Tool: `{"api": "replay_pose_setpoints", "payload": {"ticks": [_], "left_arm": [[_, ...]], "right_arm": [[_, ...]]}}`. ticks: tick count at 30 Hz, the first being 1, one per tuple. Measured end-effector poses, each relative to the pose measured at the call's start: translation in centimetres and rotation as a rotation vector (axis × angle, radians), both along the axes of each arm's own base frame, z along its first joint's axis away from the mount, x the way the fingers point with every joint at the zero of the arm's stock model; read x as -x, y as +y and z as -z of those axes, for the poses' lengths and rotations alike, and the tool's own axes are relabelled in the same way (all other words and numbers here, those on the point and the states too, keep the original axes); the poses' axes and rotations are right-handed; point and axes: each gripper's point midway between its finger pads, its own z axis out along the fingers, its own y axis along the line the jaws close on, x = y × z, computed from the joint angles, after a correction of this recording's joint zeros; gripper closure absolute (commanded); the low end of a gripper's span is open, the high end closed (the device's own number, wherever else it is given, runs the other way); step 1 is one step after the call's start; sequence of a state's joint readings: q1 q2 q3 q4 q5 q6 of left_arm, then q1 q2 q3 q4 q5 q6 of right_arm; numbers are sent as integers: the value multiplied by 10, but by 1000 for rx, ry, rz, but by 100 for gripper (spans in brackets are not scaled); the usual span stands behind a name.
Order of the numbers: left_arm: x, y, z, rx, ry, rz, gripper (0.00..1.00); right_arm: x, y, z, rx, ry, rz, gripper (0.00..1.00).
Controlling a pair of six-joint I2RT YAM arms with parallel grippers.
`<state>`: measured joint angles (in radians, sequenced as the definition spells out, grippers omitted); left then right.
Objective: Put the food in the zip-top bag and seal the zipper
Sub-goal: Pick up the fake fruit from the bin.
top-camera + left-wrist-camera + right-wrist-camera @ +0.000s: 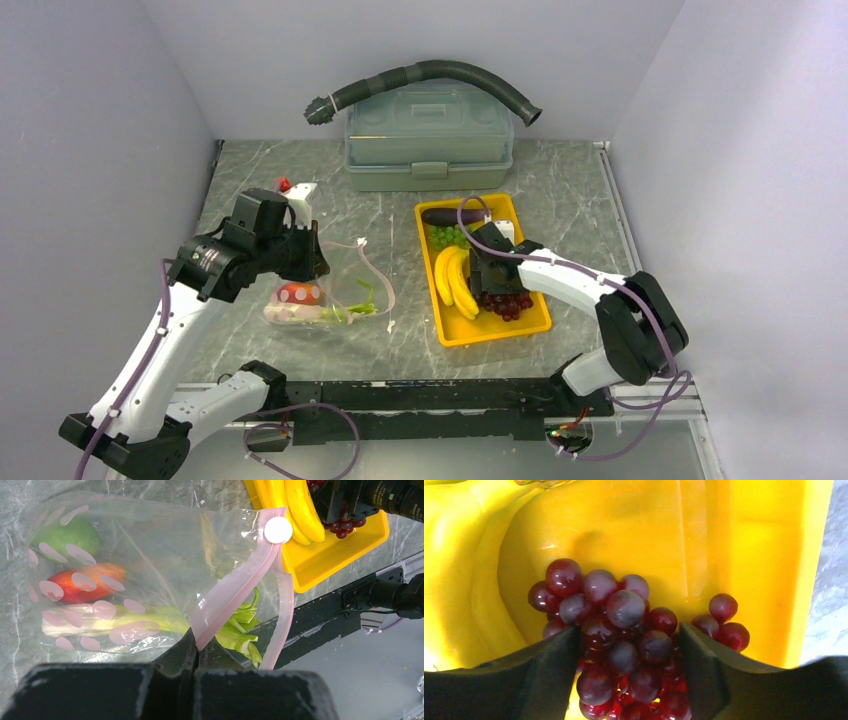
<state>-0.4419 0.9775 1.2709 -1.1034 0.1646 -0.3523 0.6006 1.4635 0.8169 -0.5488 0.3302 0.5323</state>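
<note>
The zip-top bag (pixel 345 290) lies left of centre with its mouth open. Through its clear side (pixel 150 555) show a leek (pixel 100 622), a red piece (pixel 75 582) and a green piece (pixel 65 535). My left gripper (pixel 196 647) is shut on the pink zipper (pixel 235 587) at the bag's mouth and holds that edge up. My right gripper (pixel 629 650) is down in the yellow tray (pixel 500 330). Its jaws are open, one on each side of the dark purple grapes (pixel 624 610), close against the outer ones. The bunch rests on the tray floor.
Bananas (pixel 455 280), green grapes (pixel 447 236) and an eggplant (pixel 450 215) lie in the tray beside the right gripper. A grey-green lidded box (pixel 428 140) with a dark hose (pixel 440 75) over it stands at the back. A small red and white object (pixel 297 192) sits behind the left gripper.
</note>
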Motion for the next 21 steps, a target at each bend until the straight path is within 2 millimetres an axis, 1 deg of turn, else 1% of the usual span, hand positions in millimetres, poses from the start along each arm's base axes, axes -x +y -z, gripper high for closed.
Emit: {"api": "replay_pose_setpoints", "payload": {"ticks": [5, 7, 8, 15, 18, 21], "left_arm": [[0, 0, 0, 0, 0, 0, 100], [0, 0, 0, 1, -1, 0, 100], [0, 0, 0, 1, -1, 0, 100], [0, 0, 0, 2, 0, 1, 100], [1, -1, 0, 4, 1, 3, 100], [1, -1, 0, 6, 2, 5, 100]], "right_arm": [[-5, 2, 1, -1, -14, -5, 82], [-7, 0, -1, 11, -25, -3, 96], [-9, -1, -3, 18, -35, 2, 100], [-7, -9, -17, 54, -36, 7, 100], [-7, -11, -33, 50, -61, 10, 100], [-10, -13, -59, 30, -122, 16, 100]]}}
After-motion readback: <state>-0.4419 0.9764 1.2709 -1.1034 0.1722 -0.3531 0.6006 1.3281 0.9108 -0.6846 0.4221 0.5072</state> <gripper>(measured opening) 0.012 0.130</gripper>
